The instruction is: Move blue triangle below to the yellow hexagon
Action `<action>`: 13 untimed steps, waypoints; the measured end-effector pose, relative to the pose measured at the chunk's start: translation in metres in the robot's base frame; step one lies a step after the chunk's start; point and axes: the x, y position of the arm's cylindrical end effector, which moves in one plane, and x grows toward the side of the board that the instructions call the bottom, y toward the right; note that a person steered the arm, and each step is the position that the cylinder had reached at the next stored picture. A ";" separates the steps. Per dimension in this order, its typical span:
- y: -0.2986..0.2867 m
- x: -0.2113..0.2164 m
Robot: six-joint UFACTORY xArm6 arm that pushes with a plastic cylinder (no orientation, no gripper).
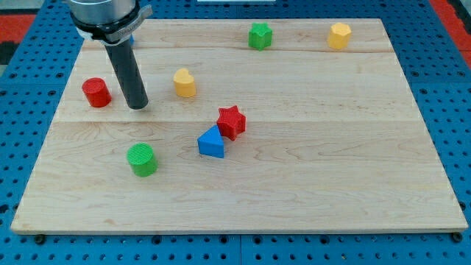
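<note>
The blue triangle (212,143) lies near the middle of the wooden board, touching the red star (231,121) at its upper right. The yellow hexagon (339,35) sits near the view's top right. My tip (137,107) rests on the board at the view's left, between the red cylinder (96,93) and the yellow heart-like block (185,82). The tip is well to the left of and above the blue triangle, and touches no block.
A green cylinder (141,159) stands below my tip, left of the blue triangle. A green star-like block (259,35) sits at the top, left of the yellow hexagon. The board (309,184) lies on a blue pegboard surface.
</note>
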 end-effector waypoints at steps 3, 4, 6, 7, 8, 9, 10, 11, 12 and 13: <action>0.021 0.000; 0.021 0.000; 0.022 -0.012; 0.021 -0.026; 0.027 -0.043; 0.038 0.028; 0.124 0.069; 0.171 0.093; 0.140 0.124; 0.172 0.143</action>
